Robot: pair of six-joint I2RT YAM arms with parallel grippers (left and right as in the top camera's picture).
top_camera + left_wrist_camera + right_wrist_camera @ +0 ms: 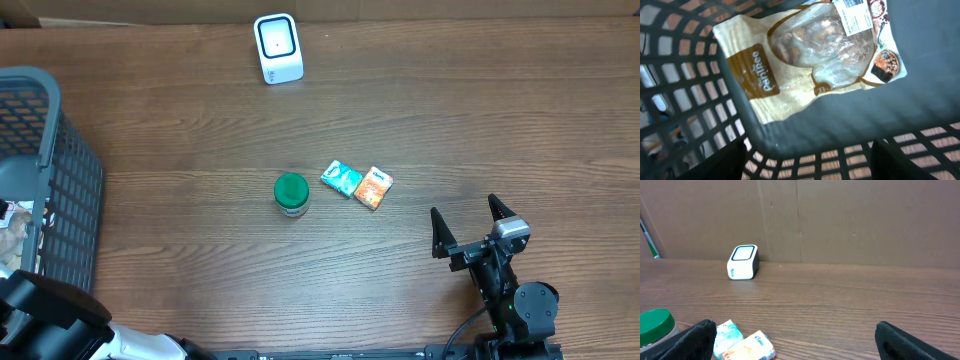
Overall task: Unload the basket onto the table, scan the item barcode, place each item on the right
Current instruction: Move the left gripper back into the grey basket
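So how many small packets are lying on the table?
2: a teal packet right of the green-lidded jar, an orange packet just right of that. The basket may hide others.

A cream and brown bag [790, 75] lies flat and slantwise on the dark floor of the grey basket [685, 95], printed side up, its clear window showing brownish contents. A white barcode label [856, 15] sits at its upper corner, face up. The white scanner [277, 47], a rounded box with a dark-ringed window, stands upright at the desk's [450, 130] far edge, well apart from the basket
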